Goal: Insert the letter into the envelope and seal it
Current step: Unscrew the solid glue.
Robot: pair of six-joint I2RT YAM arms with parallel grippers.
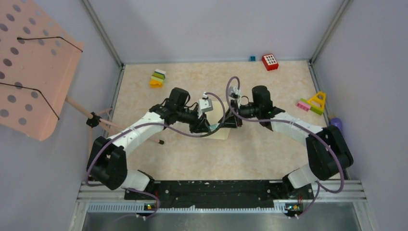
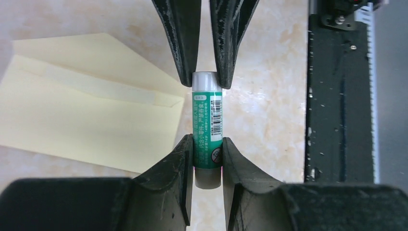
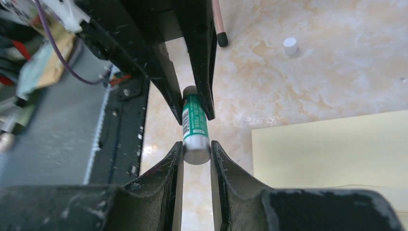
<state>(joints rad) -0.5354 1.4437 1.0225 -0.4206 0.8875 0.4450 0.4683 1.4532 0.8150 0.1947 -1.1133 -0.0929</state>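
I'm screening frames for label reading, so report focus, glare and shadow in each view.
Top external: even light, only faint shadows on the table, no glare. Left wrist: glue stick label sharp, envelope evenly lit, left end effector dark and soft near the lens. Right wrist: label foreshortened, less crisp, mild sheen on the stick's grey end, wiring at left blurred.

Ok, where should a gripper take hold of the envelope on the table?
Probably the open triangular flap, coming from its tip side: the envelope lies flat on the table, so that single thin layer is likeliest to lift and pinch.
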